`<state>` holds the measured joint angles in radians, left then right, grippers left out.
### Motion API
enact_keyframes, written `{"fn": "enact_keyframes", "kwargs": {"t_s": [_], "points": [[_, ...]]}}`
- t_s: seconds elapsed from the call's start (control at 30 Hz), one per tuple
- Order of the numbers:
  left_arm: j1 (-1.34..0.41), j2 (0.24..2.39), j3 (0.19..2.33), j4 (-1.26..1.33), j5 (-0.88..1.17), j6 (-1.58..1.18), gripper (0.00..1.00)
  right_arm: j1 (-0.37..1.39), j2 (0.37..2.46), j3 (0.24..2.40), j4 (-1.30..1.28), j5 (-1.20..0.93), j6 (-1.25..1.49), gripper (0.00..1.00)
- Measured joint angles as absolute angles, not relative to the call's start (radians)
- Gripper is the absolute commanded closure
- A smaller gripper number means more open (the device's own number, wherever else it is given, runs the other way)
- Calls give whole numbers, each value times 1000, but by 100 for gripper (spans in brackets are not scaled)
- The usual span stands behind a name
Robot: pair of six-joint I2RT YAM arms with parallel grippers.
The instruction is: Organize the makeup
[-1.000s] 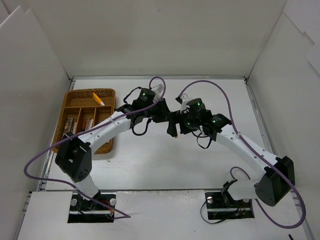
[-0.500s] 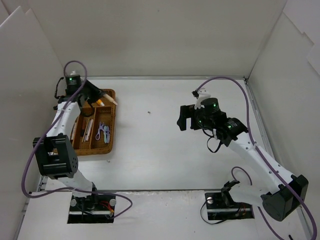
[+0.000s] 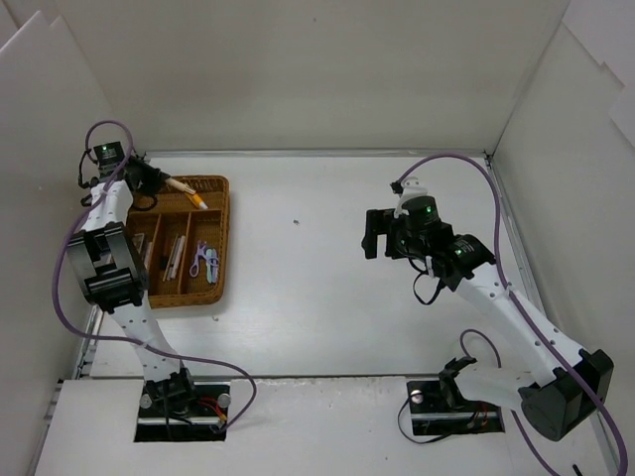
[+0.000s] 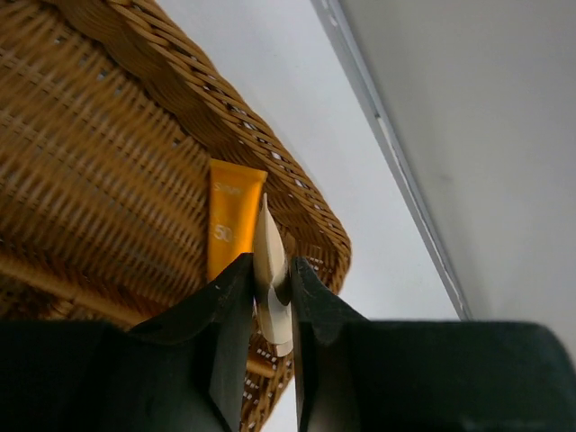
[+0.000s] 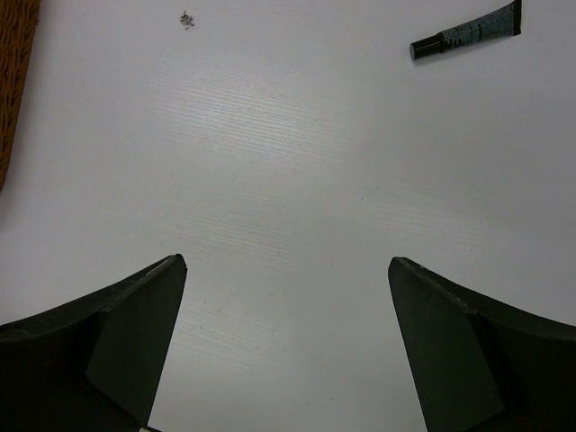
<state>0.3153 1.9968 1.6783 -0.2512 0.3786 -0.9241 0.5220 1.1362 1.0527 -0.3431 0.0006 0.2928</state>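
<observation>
Now, left gripper [image 4: 272,270] clamping a pale stick [image 4: 266,243] above the orange tube [image 4: 230,225] in the wicker tray [image 4: 108,135], right gripper [image 5: 288,342] wide over table [image 5: 270,180]

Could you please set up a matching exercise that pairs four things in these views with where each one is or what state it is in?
Things:
1. orange plastic tube
2. small teal tube with a black cap
3. pale flat wooden stick
4. right gripper

Places or states:
A. open, holding nothing
B. lying inside the brown wicker tray
C. clamped in the left gripper
D. lying on the white table

Pairs: 1-B, 2-D, 3-C, 4-A
</observation>
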Motion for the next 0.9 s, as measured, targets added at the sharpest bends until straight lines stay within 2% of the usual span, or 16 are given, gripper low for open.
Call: {"fn": "enact_keyframes", "kwargs": {"t_s": [0.03, 0.07, 0.1, 0.17, 0.2, 0.27, 0.4, 0.63, 0.77, 0.9], "points": [[320, 2014, 1686, -256, 376, -925, 70, 519, 1136, 1053, -346, 6, 295, 8], [325, 2030, 1692, -259, 374, -926, 63, 516, 1136, 1052, -350, 12, 296, 7], [330, 2039, 1694, -262, 373, -925, 49, 515, 1136, 1052, -352, 18, 299, 7], [336, 2049, 1694, -272, 366, -924, 37, 511, 1137, 1052, -358, 29, 305, 7], [337, 2050, 1694, -280, 364, -924, 27, 508, 1137, 1052, -358, 36, 311, 8], [339, 2046, 1694, -283, 363, -917, 16, 496, 1145, 1052, -361, 50, 321, 8], [339, 2020, 1688, -302, 361, -896, 7, 449, 1229, 1085, -379, 73, 367, 12], [297, 1831, 1641, -367, 324, -809, 6, 311, 1491, 1195, -389, 66, 479, 24], [176, 1681, 1588, -392, 269, -733, 6, 263, 1647, 1316, -393, 66, 543, 33], [-26, 1561, 1522, -435, 224, -652, 6, 235, 1791, 1431, -387, 67, 609, 36]]}}
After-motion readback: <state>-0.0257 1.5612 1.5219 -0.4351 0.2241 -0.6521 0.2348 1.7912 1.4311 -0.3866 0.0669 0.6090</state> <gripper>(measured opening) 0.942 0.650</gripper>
